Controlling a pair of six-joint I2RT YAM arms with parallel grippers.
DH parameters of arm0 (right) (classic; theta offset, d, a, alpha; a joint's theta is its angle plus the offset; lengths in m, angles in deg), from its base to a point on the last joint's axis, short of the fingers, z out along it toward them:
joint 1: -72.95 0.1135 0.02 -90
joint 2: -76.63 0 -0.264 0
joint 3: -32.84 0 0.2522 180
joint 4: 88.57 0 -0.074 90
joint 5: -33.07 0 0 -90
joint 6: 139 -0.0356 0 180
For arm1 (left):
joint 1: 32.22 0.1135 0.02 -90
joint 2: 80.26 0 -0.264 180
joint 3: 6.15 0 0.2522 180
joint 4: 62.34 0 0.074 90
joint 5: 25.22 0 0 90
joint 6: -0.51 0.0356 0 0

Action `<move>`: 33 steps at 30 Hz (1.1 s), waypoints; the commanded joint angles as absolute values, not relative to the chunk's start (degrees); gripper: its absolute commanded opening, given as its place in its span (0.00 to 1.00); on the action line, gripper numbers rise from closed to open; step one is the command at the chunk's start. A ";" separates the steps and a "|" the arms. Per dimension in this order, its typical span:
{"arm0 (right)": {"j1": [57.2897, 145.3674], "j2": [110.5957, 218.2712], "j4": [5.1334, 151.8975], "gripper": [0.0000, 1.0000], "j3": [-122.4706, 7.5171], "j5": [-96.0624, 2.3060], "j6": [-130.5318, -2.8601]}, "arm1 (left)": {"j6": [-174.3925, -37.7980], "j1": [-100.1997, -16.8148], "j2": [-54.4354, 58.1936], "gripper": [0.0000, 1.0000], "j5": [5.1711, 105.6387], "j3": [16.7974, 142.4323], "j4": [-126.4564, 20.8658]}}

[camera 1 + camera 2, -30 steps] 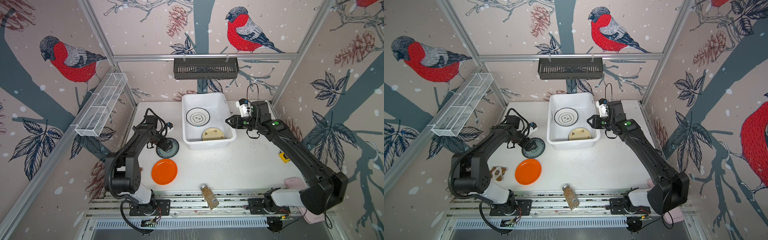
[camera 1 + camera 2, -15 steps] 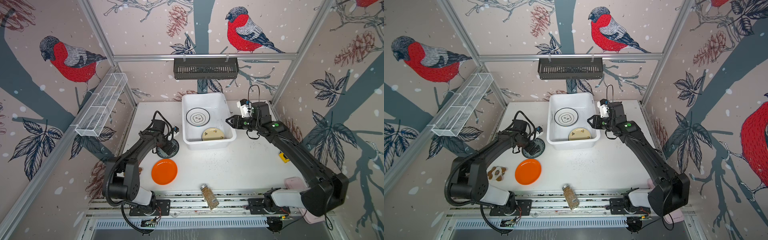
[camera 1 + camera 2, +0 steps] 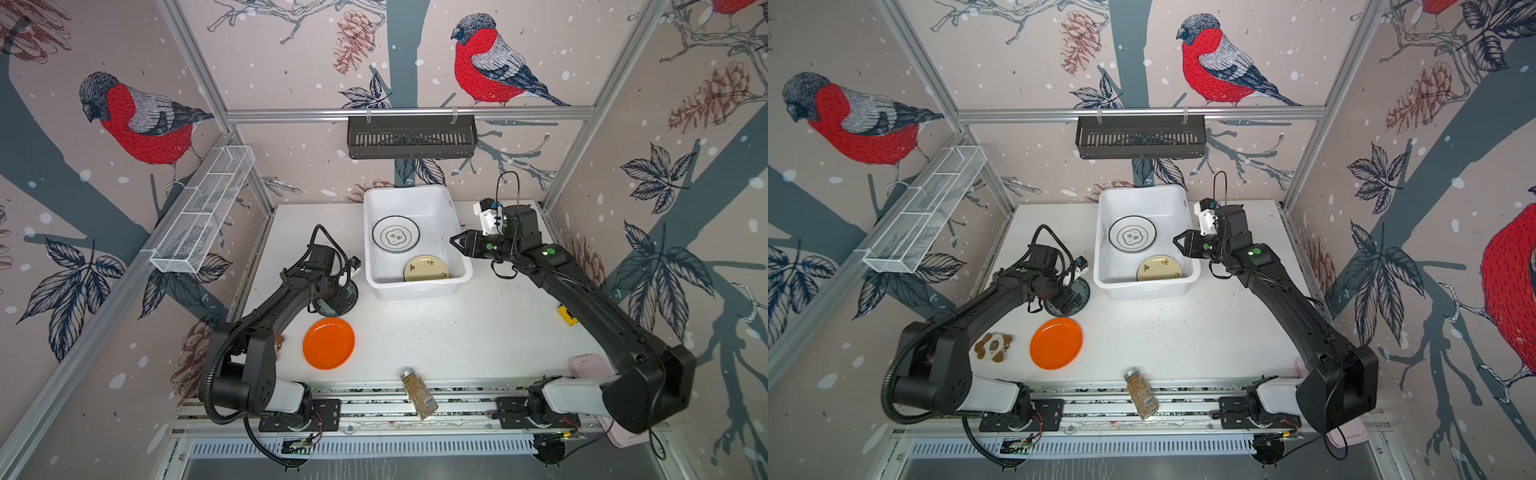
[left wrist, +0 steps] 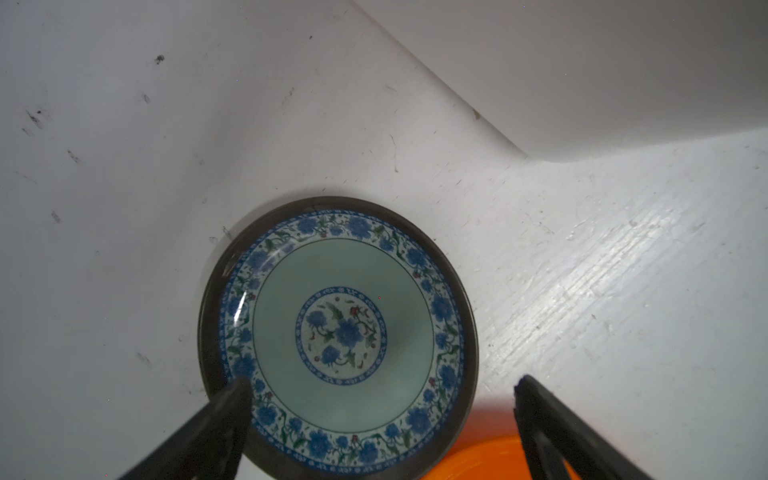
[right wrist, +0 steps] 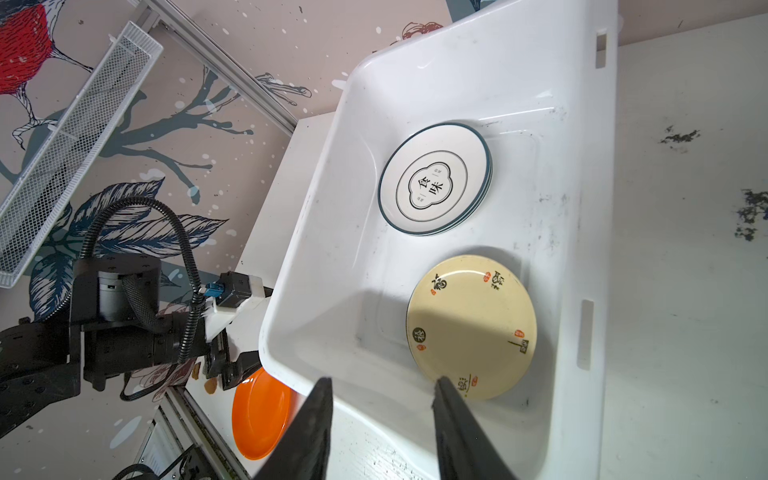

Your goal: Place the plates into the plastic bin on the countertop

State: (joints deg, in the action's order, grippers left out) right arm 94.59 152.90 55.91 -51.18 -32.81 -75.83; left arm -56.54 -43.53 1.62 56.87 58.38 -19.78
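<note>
The white plastic bin stands at the back of the countertop. Inside lie a white plate with a black rim and a cream plate. A teal-patterned plate rests on the countertop left of the bin, with an orange plate in front of it. My left gripper hangs open low over the teal plate, one finger over its rim. My right gripper hovers open and empty at the bin's right rim.
A spice jar lies at the front edge. A brown and white item sits front left, and a small yellow object is near the right wall. A black slotted basket and a white wire mesh tray hang on the walls.
My left arm has shifted only slightly, keeping its open gripper over the teal-patterned plate. The right arm has barely moved.
</note>
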 commanded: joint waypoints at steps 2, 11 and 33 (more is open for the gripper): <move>94.58 152.91 58.09 0.42 -50.99 -31.64 -75.65 | -56.26 -44.16 0.61 0.98 58.36 57.02 -21.90; 95.27 154.08 53.06 0.41 -53.06 -33.95 -73.22 | -56.18 -45.02 0.97 0.98 59.66 56.53 -22.37; 95.50 155.57 52.00 0.41 -53.69 -34.78 -72.24 | -56.04 -46.34 0.49 0.97 62.14 51.85 -24.98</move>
